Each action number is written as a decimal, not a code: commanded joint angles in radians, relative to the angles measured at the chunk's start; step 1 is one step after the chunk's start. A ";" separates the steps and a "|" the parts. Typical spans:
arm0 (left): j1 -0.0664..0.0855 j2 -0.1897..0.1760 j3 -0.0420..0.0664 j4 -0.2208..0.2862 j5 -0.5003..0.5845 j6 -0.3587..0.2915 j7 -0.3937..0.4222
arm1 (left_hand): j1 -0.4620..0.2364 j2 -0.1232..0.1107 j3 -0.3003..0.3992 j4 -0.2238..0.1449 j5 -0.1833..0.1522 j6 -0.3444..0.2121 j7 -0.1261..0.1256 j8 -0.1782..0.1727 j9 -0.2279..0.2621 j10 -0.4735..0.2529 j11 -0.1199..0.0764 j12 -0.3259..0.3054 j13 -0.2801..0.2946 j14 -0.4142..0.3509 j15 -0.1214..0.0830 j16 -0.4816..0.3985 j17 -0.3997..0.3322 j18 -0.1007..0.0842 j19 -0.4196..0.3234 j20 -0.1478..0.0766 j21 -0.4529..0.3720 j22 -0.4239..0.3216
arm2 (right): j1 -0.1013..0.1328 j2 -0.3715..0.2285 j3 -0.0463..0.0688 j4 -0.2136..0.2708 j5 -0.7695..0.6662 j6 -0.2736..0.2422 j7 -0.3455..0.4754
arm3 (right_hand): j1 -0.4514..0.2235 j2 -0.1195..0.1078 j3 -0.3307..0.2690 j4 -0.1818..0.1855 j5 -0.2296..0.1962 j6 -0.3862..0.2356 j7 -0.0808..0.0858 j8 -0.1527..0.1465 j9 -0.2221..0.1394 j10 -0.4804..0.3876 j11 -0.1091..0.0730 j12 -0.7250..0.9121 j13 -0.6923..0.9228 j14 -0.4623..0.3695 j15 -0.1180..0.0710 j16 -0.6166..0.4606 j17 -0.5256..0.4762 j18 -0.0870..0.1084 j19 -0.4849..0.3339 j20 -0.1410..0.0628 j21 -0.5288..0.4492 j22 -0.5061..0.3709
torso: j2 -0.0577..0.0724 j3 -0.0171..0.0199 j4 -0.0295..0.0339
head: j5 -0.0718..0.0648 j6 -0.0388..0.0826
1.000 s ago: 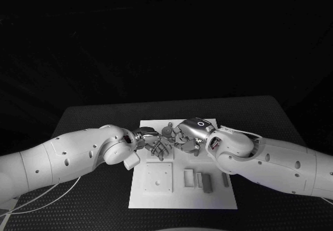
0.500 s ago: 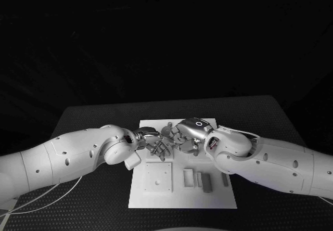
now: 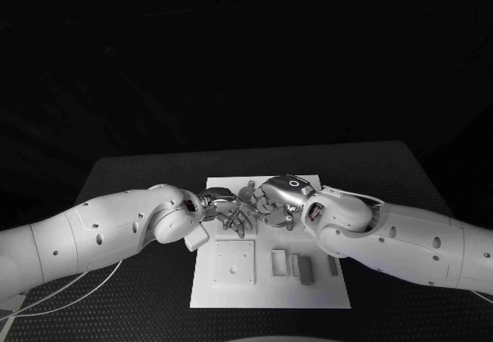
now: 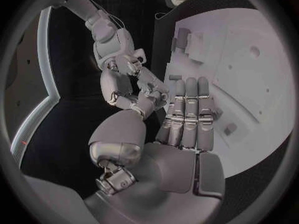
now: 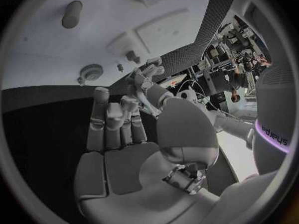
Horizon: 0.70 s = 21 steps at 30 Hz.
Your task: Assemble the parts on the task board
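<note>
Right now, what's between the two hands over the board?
Almost nothing: in the head view the left hand and right hand nearly meet fingertip to fingertip above the task board. Whether a part sits between them cannot be told.

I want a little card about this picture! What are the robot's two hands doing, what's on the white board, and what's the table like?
left hand: over the middle of the board, fingers straight and together in its wrist view, nothing seen in it
right hand: close beside the left hand, over the board; whether it holds a part cannot be told
task board: white plate in the middle of the table
parts: grey bars side by side on the board's near half, next to a square plate
table: black
</note>
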 commanded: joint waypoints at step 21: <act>0.001 0.002 0.000 0.005 -0.010 0.015 0.008 | 0.052 0.015 0.065 -0.036 -0.005 0.069 -0.026 0.041 0.006 0.031 -0.012 0.008 0.008 0.022 -0.006 -0.013 0.017 0.001 0.007 -0.002 -0.001 0.002 | 0.000 0.002 0.001 -0.001 0.007 0.020 0.014 | 0.005 0.004 0.004 0.000 0.003 0.026 0.024 0.004 0.000 0.000 -0.004 0.003 -0.005 0.000 -0.005 0.002 -0.003 0.014 0.000 -0.005 0.005 0.019 | 0.000 0.0005 -0.0007 | 0.002 -0.002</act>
